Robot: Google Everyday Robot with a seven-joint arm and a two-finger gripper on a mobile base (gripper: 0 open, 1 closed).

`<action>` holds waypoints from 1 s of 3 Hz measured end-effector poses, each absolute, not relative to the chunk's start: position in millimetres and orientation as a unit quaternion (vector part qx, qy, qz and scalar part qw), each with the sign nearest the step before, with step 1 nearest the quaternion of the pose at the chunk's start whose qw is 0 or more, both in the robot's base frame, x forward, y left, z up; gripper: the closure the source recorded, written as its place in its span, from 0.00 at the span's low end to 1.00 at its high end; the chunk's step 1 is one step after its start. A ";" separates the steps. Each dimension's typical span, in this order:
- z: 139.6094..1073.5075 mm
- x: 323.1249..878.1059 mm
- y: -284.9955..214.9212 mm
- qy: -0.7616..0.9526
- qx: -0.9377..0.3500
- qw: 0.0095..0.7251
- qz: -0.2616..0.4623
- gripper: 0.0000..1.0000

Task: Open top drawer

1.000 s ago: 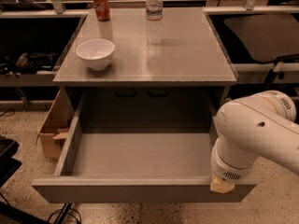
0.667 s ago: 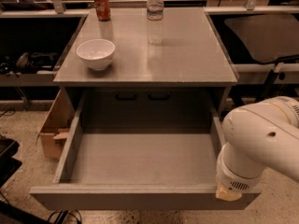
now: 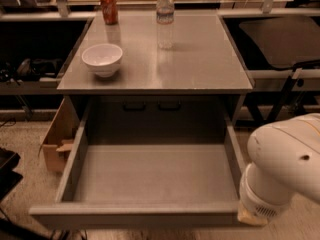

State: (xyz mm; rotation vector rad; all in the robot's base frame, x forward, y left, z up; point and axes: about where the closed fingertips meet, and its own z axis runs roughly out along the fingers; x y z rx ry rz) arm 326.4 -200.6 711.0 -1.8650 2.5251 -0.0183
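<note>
the top drawer (image 3: 155,176) stands pulled far out from under the bench (image 3: 205,69), its shallow grey box open to view. the pincer (image 3: 249,215) sits at the right end of the drawer's front panel, under the white arm (image 3: 292,159); whether it is clenched or released i cannot tell. on the bench stand 1 white bowl (image 3: 102,59), 1 red can (image 3: 108,7) and 1 water bottle (image 3: 165,18).

table (image 3: 200,59): grey, smooth, semi-matt top; faint reflections of the things on it.
top drawer (image 3: 155,184): matt grey panels, smooth inside and on the front.
bowl (image 3: 102,59): white, glossy, ceramic-looking.
bottle (image 3: 165,16): clear, shiny plastic.
can (image 3: 108,7): red, glossy metal.
box (image 3: 55,144): brown cardboard, dull.
arm (image 3: 287,154): white, smooth plastic shell, slight sheen.
gripper (image 3: 248,215): at the drawer front's right end, under the arm; cream, matt where seen.
</note>
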 end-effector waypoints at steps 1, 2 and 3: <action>711.0 326.4 -200.6 0.804 -0.594 0.001 -0.006 0.82; 711.0 326.4 -200.6 0.804 -0.594 0.001 -0.006 0.59; 711.1 327.3 -199.8 0.802 -0.597 0.000 -0.006 0.36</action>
